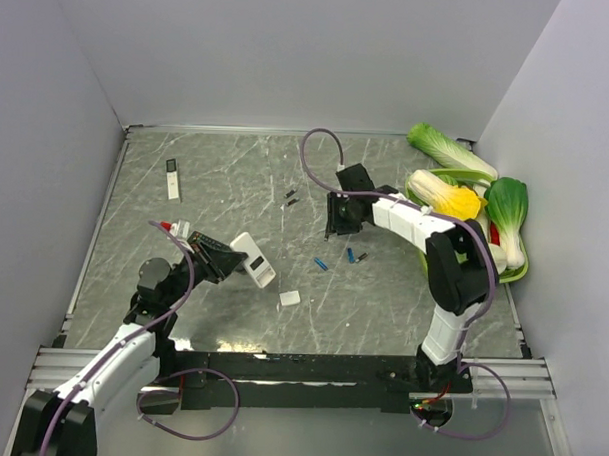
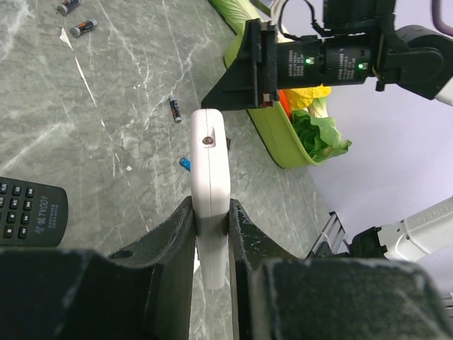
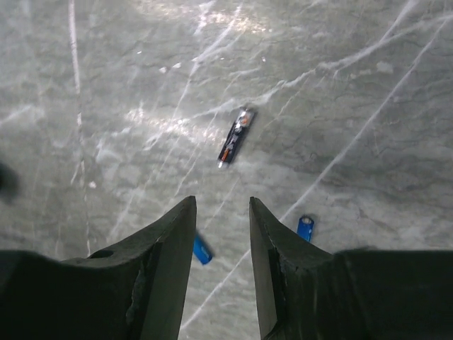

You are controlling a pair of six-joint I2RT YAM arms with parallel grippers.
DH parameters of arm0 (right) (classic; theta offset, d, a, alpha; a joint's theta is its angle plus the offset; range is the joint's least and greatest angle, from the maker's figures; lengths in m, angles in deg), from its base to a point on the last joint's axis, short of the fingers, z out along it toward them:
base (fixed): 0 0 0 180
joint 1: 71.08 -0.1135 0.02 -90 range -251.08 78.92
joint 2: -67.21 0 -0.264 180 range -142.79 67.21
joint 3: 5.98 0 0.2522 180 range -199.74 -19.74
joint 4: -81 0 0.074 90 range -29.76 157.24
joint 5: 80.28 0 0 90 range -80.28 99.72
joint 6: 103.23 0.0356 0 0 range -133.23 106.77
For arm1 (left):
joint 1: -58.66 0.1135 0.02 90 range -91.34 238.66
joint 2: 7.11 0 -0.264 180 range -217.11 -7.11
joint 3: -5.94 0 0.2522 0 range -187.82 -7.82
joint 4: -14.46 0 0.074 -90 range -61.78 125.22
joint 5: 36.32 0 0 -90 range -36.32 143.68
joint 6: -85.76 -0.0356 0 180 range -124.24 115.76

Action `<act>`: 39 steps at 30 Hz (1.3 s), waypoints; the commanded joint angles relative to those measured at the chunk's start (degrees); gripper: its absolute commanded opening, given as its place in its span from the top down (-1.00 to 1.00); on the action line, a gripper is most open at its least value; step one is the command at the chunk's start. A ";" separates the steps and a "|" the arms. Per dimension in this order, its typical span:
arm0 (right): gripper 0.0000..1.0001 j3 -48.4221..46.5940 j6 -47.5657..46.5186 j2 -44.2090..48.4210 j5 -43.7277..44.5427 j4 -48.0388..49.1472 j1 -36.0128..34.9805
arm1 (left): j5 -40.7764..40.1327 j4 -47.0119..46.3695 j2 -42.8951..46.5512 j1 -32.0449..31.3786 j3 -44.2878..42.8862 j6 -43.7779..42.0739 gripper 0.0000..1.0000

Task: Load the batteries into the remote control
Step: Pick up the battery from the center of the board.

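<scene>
Left hand [image 2: 211, 212] clamps the white remote [image 2: 209, 152] edgewise; batteries [image 1: 321, 263] lie scattered beyond.

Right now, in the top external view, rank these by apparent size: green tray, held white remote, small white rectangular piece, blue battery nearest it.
Largest to smallest:
1. green tray
2. held white remote
3. small white rectangular piece
4. blue battery
The last two differ clearly.

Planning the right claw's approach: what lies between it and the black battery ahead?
Nothing; the right wrist view shows only bare tabletop between the right claw and the black battery.
</scene>
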 commanded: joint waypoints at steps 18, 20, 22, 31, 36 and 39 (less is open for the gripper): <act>0.24 -10.28 7.00 -13.56 3.85 -0.23 -1.16 | -1.78 -3.65 -1.36 -1.56 -0.26 -2.01 0.98; 0.27 -10.81 7.00 -14.26 4.20 -0.67 -1.34 | -1.86 -3.65 -1.53 -1.56 -0.26 -2.01 0.98; 0.35 -10.99 6.65 -14.79 4.72 -1.03 -1.60 | -1.87 -3.31 -1.71 -1.65 -0.52 -2.01 0.98; 0.94 -7.82 2.69 -12.51 5.96 -1.47 -3.10 | -0.90 -2.16 -3.29 -1.74 -2.19 -0.61 0.98; 1.00 -1.86 -4.94 -5.07 6.49 2.83 -5.47 | 1.30 2.30 -4.87 -1.74 -5.09 0.36 0.98; 1.00 3.24 -12.14 2.76 5.00 7.04 -7.93 | 3.75 4.34 -7.32 -1.74 -7.90 1.06 0.98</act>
